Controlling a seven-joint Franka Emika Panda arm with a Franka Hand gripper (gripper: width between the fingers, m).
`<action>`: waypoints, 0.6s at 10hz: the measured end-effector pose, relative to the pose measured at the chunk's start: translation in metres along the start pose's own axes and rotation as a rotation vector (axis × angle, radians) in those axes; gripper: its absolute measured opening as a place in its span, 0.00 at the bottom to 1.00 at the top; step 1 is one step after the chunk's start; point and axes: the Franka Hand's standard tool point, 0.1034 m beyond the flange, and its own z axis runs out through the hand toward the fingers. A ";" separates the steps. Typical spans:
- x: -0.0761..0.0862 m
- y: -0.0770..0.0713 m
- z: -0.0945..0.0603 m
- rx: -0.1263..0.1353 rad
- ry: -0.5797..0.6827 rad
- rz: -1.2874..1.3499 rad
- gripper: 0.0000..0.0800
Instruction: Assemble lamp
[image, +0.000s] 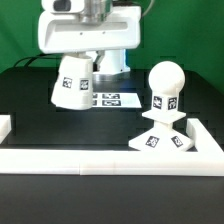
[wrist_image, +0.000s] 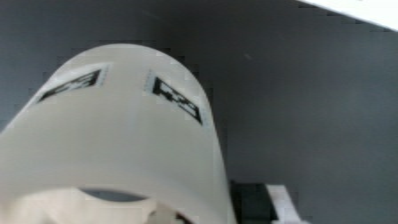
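The white cone-shaped lamp shade (image: 72, 82) hangs tilted under my gripper (image: 84, 56), which is shut on its narrow top end, at the back on the exterior view's left. In the wrist view the shade (wrist_image: 125, 130) fills much of the left half of the frame and shows two square tags. One dark finger (wrist_image: 267, 203) shows beside it; the other is hidden. The ball-shaped bulb (image: 165, 82) stands upright in the low sloped base (image: 163, 138) at the front on the exterior view's right, apart from the shade.
The marker board (image: 110, 99) lies flat on the black table behind the base. A low white wall (image: 100, 158) runs along the front and turns back at both ends. The robot's white body (image: 85, 30) stands at the back.
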 end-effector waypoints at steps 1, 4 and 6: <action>0.013 -0.007 -0.011 0.001 0.002 -0.001 0.06; 0.041 -0.015 -0.037 0.009 0.011 0.006 0.06; 0.039 -0.015 -0.035 0.010 0.006 0.007 0.06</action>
